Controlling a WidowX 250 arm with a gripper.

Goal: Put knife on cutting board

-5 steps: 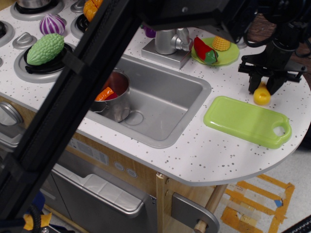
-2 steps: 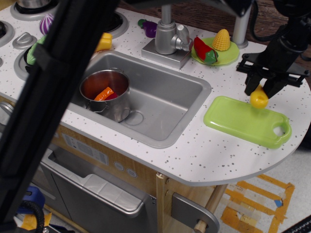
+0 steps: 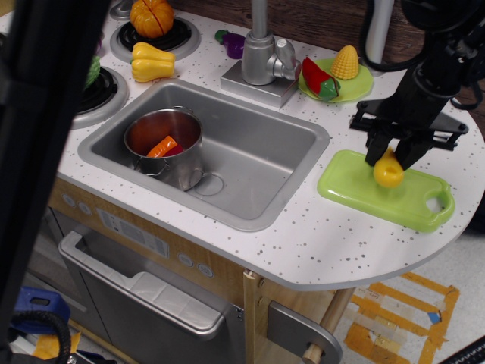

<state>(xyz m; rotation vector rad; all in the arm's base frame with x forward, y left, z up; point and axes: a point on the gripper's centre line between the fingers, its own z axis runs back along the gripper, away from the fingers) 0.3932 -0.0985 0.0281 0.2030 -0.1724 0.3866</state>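
The knife [image 3: 389, 172] shows a bulbous yellow end; its narrow yellow neck is between the fingers. My black gripper [image 3: 393, 154] is shut on the knife from above and holds it over the middle of the lime-green cutting board [image 3: 356, 189], just above or touching its surface; I cannot tell which. The board lies flat on the speckled counter right of the sink, its oval handle hole at the right end.
A steel sink [image 3: 254, 163] holds a pot [image 3: 168, 144] with an orange piece. A faucet [image 3: 261, 61] stands behind. A round green plate [image 3: 362, 82] holds corn and a red pepper. Yellow squash [image 3: 153, 62] lies by the stove. A dark out-of-focus bar [image 3: 38, 114] blocks the left.
My gripper has carried the knife from the bare counter behind the board forward and left, to over the board's middle. The dark bar in the foreground has swung left, uncovering the stove area.
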